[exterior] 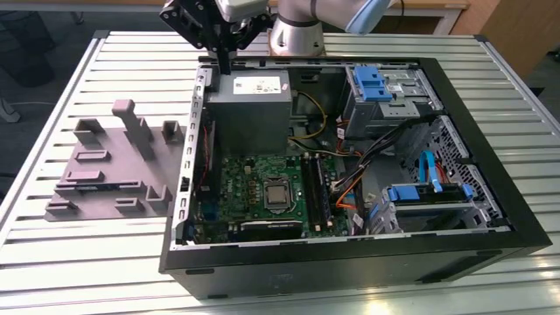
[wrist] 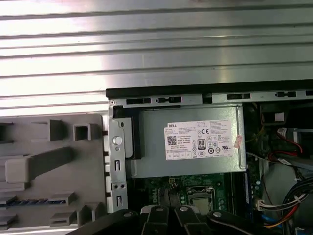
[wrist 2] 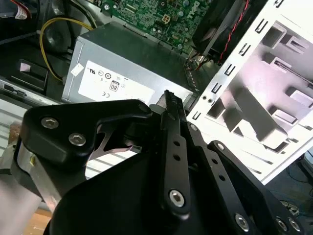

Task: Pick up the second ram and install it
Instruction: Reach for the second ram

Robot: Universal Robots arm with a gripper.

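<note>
**Gripper up at the case's back rim; memory stick lying in its holder**

Nearest the lens in the exterior view is the black wall of the computer case (exterior: 350,266). The case lies flat and open-topped on the slatted table (exterior: 52,262), likely so the board's slots face up for a straight downward push.

Left to right:

- **Holder block:** the grey holder block (exterior: 131,200) sits just beside the case, at its 9 o'clock.
- **Stick:** toward the block's 7 o'clock a thin dark strip sits edge-up in a groove. I take it for the second memory stick (exterior: 94,186), untouched. Edge-up probably suits a clean pinch.
- **Gripper:** the gripper (exterior: 225,69) hangs at about 11 o'clock of the case, over the back rim beside the power supply (exterior: 249,108) and well apart from the stick. Its fingers point straight down, pressed together with nothing between them. The wrist is upright, and the arm rises out of frame toward 12 o'clock.
- **Board:** the motherboard (exterior: 254,187) lies below the power supply, with the long memory slots (exterior: 313,190) at its 3 o'clock. I cannot tell whether any slot is filled.
- **Far right:** the drive cages (exterior: 376,85).
</note>
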